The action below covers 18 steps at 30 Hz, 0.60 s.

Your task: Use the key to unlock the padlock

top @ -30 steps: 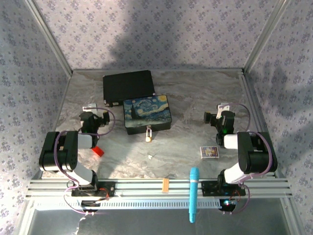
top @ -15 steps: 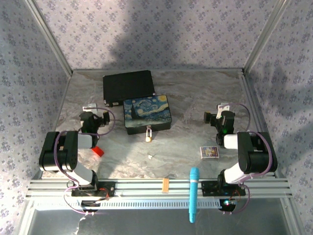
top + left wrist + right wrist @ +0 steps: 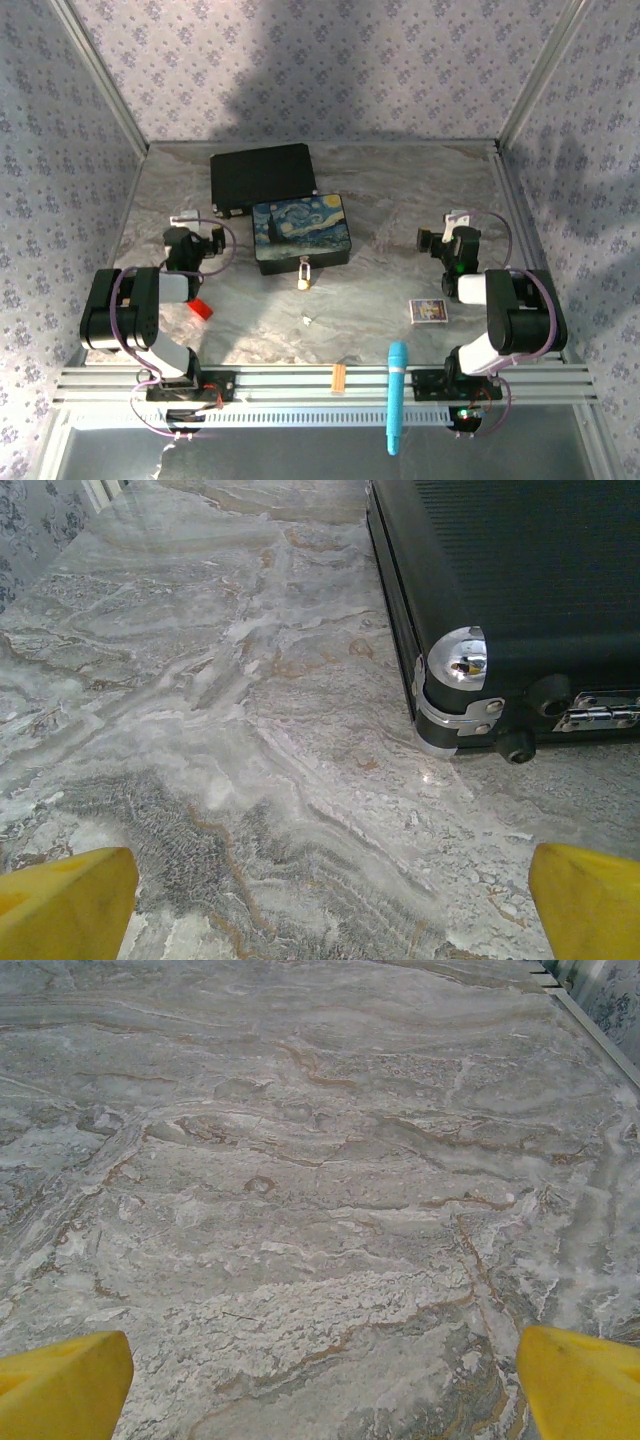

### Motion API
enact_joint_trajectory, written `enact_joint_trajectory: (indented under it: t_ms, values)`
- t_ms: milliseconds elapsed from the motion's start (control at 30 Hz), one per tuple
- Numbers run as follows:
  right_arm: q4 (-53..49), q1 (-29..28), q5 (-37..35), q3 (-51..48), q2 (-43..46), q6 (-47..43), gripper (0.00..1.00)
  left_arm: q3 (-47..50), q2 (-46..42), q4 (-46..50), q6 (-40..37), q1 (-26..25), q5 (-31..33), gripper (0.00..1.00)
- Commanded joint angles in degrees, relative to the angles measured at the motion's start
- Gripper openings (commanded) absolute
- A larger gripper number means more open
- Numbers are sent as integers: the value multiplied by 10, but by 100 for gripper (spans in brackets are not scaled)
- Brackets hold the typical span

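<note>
Marbled table (image 3: 400, 190), papered walls (image 3: 330, 60)
Grey, tan-veined marbling covered the table; pale floral paper lined the walls, aluminium posts (image 3: 103, 75) slanted at both sides, a ridged rail (image 3: 290, 382) edged the near side, and broad shadows crossed the back wall.

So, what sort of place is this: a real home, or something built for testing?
Probably a purpose-built robot test booth, not a home: the left arm and right arm are bolted to an aluminium rail, and floral wallpaper lines the walls around a marble-patterned table.
</note>
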<state>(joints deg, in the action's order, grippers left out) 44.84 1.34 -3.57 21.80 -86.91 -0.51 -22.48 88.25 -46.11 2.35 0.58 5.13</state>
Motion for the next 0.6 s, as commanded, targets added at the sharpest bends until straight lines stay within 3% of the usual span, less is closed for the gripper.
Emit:
enact_joint_trajectory:
  t_ms: [0,367,500,567]
  values:
    - [8,8,12,7,-1,-5,99,-14,-2,-3,-8,-1,-13,100]
    - [-87,25,23,28,80,10,99,-18,-88,73,8,-1,31,100]
    - [-242,27,16,89,162,40,99,-50,-167,186,62,-1,104,100]
    - [-333,28,26,129,204,69,99,-68,-205,245,99,-2,107,100]
